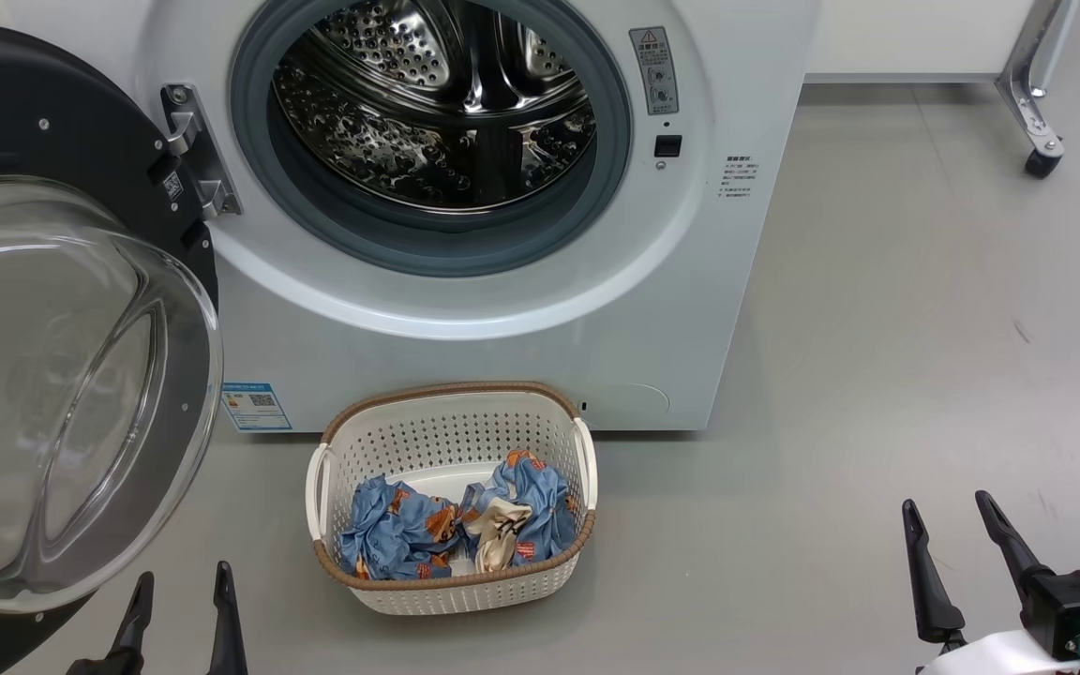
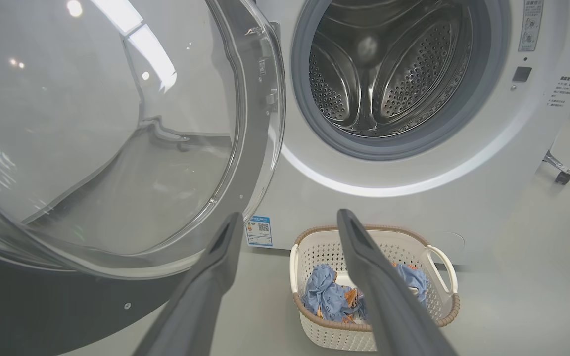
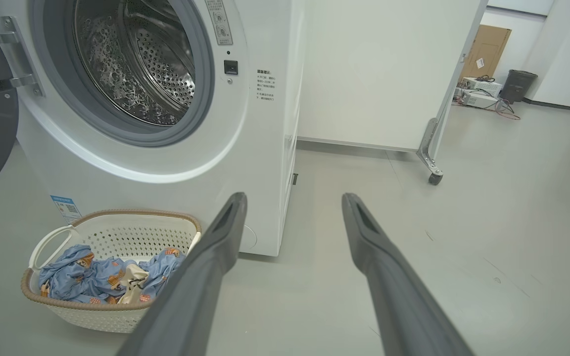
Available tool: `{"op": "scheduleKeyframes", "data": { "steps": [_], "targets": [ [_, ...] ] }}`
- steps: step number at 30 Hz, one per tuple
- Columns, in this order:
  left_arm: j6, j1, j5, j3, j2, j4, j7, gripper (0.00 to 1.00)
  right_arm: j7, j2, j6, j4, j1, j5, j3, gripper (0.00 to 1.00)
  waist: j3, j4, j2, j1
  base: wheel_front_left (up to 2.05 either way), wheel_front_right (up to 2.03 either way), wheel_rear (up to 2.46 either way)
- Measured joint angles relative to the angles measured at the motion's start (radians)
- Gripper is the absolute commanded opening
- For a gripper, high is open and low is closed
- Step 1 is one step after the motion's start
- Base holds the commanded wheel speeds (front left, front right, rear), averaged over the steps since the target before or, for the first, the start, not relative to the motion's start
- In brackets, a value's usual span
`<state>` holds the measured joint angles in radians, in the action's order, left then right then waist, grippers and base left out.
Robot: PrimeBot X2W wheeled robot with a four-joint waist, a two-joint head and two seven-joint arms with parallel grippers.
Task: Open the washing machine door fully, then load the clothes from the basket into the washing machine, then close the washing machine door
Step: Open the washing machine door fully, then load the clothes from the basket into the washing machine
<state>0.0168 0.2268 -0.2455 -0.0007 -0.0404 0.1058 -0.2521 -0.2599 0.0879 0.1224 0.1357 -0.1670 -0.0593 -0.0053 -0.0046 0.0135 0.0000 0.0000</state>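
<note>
Grey floor [image 1: 877, 375] lies bare and wide to the right of the washing machine [image 1: 502, 337] in our head view. On the left, the door [image 1: 62, 375] stands swung right out, its glass bowl bulging toward us and its lower edge just above the left gripper [image 1: 184, 574]. We count one machine, one door, one basket [image 1: 451, 431] and two grippers. The basket sits on the floor just in front of the machine, below the steel drum [image 1: 437, 122], whose perforated wall is bare and shining. In the basket lie the clothes [image 1: 390, 534]: two blue bear-print bundles with one cream piece between them. The right gripper [image 1: 945, 502] hovers over bare floor, well apart from the basket. Both grippers have their fingers spread, with only air between them.

From the left wrist we see two parted fingers. The door's rim is close beside one, and the basket, with its two white handles, lies beyond the other.

From the right wrist, two parted fingers point over open floor. The basket sits low at the left, and a wheeled partition [image 3: 389, 74] stands beyond the machine's side.
</note>
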Motion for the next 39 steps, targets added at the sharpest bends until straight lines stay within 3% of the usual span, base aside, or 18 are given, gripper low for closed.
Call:
{"op": "scheduleKeyframes", "data": {
  "steps": [16, 39],
  "targets": [
    [0.000, 0.005, 0.002, 0.000, -0.001, -0.007, 0.000, 1.00, 0.000, -0.001, 0.000, 0.000, 0.000, -0.001, 0.001, 1.00, 0.000, -0.013, 0.0000, 0.0000, 0.17, -0.19, 0.01],
    [0.000, 0.006, 0.007, 0.000, -0.001, -0.013, 0.000, 1.00, 0.000, -0.005, 0.000, 0.000, 0.000, -0.005, -0.002, 1.00, 0.011, -0.016, 0.0000, 0.0000, 0.74, -0.79, 0.05]
  ]
}}
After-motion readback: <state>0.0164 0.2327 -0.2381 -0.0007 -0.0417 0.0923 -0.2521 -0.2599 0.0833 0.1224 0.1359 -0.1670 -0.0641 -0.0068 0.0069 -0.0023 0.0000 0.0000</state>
